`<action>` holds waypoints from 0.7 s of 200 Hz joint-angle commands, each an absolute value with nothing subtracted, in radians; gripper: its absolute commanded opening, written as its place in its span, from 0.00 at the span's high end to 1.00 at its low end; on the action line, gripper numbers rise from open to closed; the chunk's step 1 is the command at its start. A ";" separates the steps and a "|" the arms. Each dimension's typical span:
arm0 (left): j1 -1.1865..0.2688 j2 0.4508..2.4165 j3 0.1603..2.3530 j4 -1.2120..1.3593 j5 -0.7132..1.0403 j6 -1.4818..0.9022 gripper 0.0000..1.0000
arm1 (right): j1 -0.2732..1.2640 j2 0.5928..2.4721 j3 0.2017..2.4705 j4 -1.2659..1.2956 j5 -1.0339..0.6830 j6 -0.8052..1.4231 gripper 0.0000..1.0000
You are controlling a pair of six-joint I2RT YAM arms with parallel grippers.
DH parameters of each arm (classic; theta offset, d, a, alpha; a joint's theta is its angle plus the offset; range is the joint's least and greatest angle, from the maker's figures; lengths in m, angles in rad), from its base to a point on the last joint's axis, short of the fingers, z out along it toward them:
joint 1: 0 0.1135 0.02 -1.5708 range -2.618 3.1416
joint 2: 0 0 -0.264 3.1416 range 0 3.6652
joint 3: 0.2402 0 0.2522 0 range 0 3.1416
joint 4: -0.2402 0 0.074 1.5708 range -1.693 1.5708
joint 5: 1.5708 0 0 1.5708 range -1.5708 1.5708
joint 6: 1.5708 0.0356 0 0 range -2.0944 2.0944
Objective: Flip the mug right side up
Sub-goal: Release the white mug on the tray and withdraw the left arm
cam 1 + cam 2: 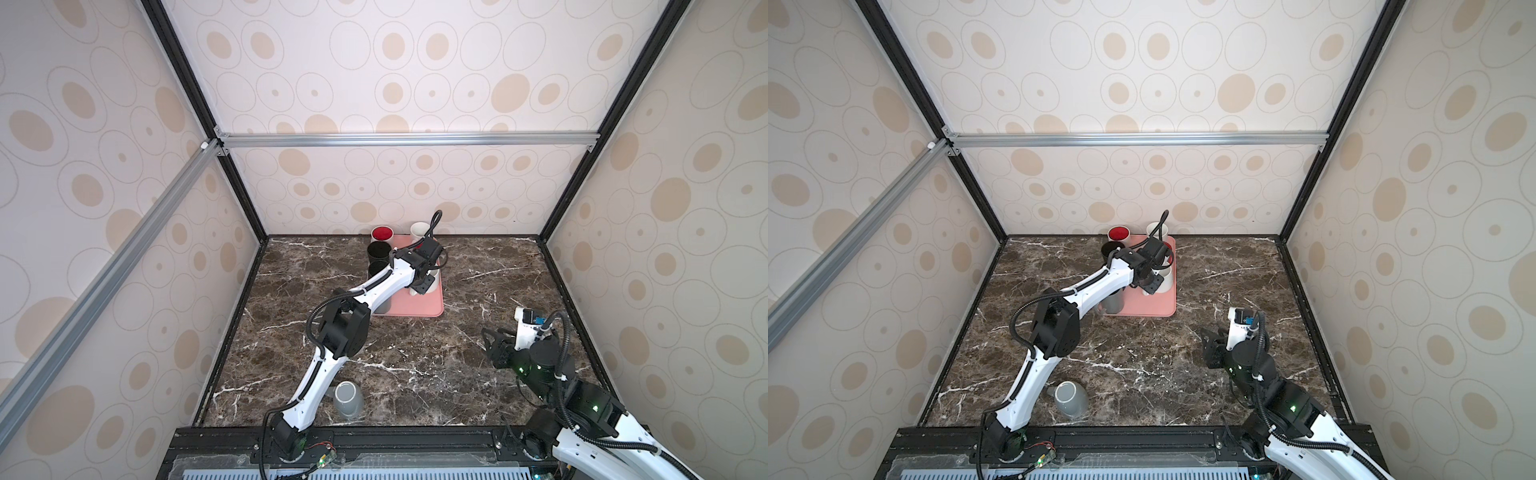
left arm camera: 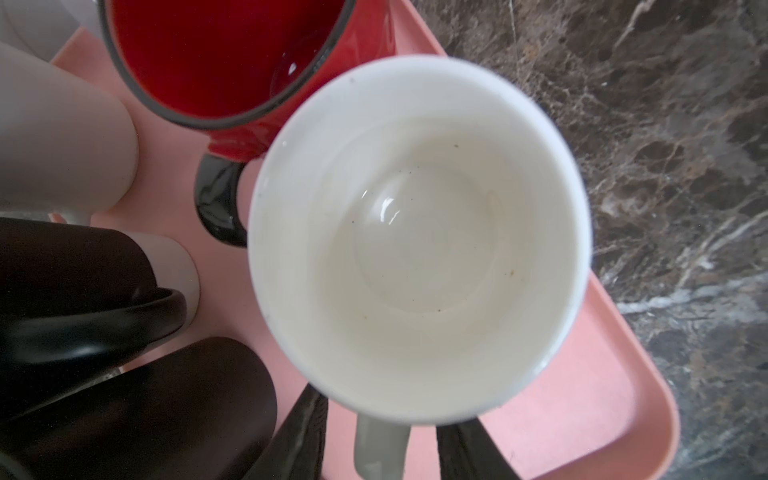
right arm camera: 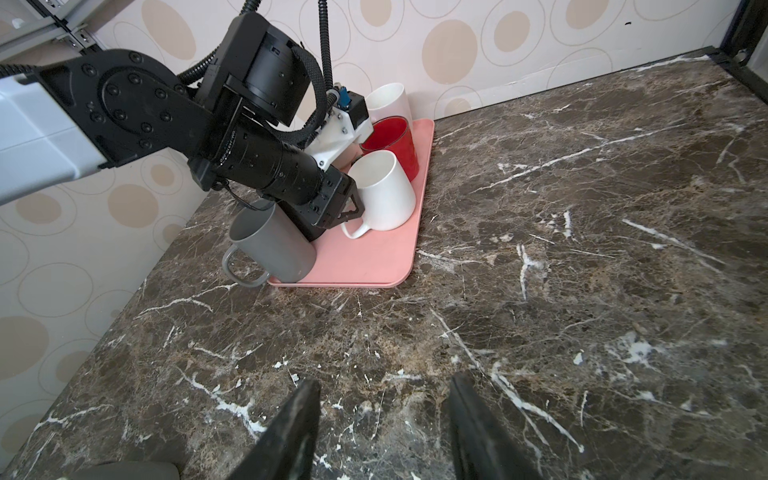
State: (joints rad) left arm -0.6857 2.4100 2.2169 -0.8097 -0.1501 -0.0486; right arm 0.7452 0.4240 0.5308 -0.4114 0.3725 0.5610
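A white mug (image 2: 415, 232) stands mouth up on the pink tray (image 2: 582, 424), its empty inside showing in the left wrist view. My left gripper (image 2: 380, 419) hangs over it, open. One finger sits on each side of the mug's handle (image 2: 380, 449), with pink tray showing in the gaps. The right wrist view shows this mug (image 3: 384, 191) and that gripper (image 3: 351, 216) at its handle. A grey mug (image 1: 348, 400) stands base up on the marble near the front edge, beside my left arm's base. My right gripper (image 3: 384, 399) is open above bare marble.
On the tray stand a red mug (image 3: 392, 141), two black mugs (image 1: 379, 250), a white mug (image 1: 419, 230) at the back and a grey upright mug (image 3: 270, 245) at the near corner. A red-lined mug (image 1: 382, 233) stands by the back wall.
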 commanded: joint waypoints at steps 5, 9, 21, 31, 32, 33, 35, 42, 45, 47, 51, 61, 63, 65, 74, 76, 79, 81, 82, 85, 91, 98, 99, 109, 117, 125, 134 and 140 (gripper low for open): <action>-0.692 2.256 2.125 -0.710 -0.126 -0.067 0.51 | 0.748 0.449 0.520 -0.406 0.359 0.568 0.43; -0.695 2.226 2.095 -0.687 -0.120 -0.071 0.49 | 0.748 0.452 0.521 -0.403 0.355 0.567 0.43; -0.703 2.134 2.003 -0.612 -0.095 -0.088 0.47 | 0.749 0.461 0.519 -0.391 0.345 0.563 0.42; -0.707 2.047 1.916 -0.541 -0.070 -0.111 0.44 | 0.748 0.469 0.516 -0.380 0.335 0.560 0.41; -0.706 2.040 1.908 -0.538 -0.066 -0.114 0.44 | 0.747 0.469 0.516 -0.378 0.333 0.559 0.41; -0.706 2.031 1.899 -0.530 -0.062 -0.117 0.44 | 0.748 0.470 0.516 -0.376 0.331 0.559 0.40; -0.706 2.014 1.884 -0.515 -0.056 -0.121 0.43 | 0.748 0.474 0.515 -0.372 0.325 0.555 0.40; -0.707 1.959 1.827 -0.471 -0.038 -0.140 0.41 | 0.748 0.482 0.512 -0.352 0.302 0.545 0.39; -0.706 1.932 1.802 -0.447 -0.034 -0.148 0.40 | 0.748 0.485 0.510 -0.341 0.289 0.537 0.38; -0.706 1.915 1.786 -0.433 -0.028 -0.153 0.40 | 0.748 0.491 0.511 -0.333 0.278 0.531 0.38; -0.707 1.883 1.754 -0.405 -0.025 -0.166 0.38 | 0.748 0.501 0.510 -0.319 0.254 0.518 0.37; -0.706 1.796 1.666 -0.336 -0.010 -0.192 0.33 | 0.748 0.537 0.512 -0.281 0.186 0.489 0.35; -0.706 1.779 1.650 -0.324 -0.007 -0.198 0.32 | 0.748 0.549 0.513 -0.273 0.168 0.484 0.35; -0.707 1.762 1.634 -0.307 -0.009 -0.204 0.31 | 0.747 0.559 0.515 -0.267 0.158 0.479 0.35; -0.706 1.689 1.548 -0.246 -0.011 -0.229 0.26 | 0.749 0.611 0.517 -0.233 0.088 0.461 0.34; -0.705 1.673 1.529 -0.234 -0.009 -0.233 0.25 | 0.749 0.627 0.518 -0.226 0.070 0.458 0.34; -0.706 1.650 1.504 -0.217 -0.014 -0.239 0.24 | 0.750 0.648 0.521 -0.215 0.047 0.454 0.34; -0.706 1.636 1.489 -0.209 -0.015 -0.242 0.23 | 0.750 0.663 0.522 -0.208 0.036 0.451 0.34; -0.706 1.629 1.484 -0.203 -0.014 -0.245 0.23 | 0.750 0.670 0.523 -0.204 0.024 0.449 0.34; -0.705 1.608 1.457 -0.191 -0.020 -0.251 0.21 | 0.751 0.691 0.526 -0.196 0.000 0.447 0.34; -0.705 1.570 1.417 -0.169 -0.032 -0.261 0.19 | 0.753 0.734 0.533 -0.179 -0.045 0.441 0.34; -0.705 1.529 1.365 -0.149 -0.051 -0.274 0.18 | 0.767 0.789 0.538 -0.150 -0.085 0.435 0.34; -0.704 1.523 1.361 -0.147 -0.055 -0.275 0.17 | 0.769 0.796 0.538 -0.145 -0.089 0.433 0.34; -0.703 1.467 1.296 -0.127 -0.082 -0.289 0.14 | 0.811 0.864 0.542 -0.101 -0.116 0.414 0.33; -0.701 1.425 1.243 -0.114 -0.110 -0.299 0.10 | 0.857 0.919 0.552 -0.074 -0.123 0.390 0.31; -0.697 1.389 1.200 -0.109 -0.138 -0.308 0.04 | 0.912 0.972 0.568 -0.050 -0.119 0.360 0.29; -0.689 1.347 1.156 -0.113 -0.180 -0.316 0.02 | 0.977 1.034 0.590 -0.029 -0.109 0.325 0.27; -0.682 1.320 1.128 -0.115 -0.203 -0.324 0.01 | 1.016 1.078 0.610 -0.017 -0.106 0.304 0.26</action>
State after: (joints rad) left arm -0.7010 1.3869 1.2243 -0.1497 -0.0956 -0.2707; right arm 0.8978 0.9718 0.5369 -0.1284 -0.0433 0.4133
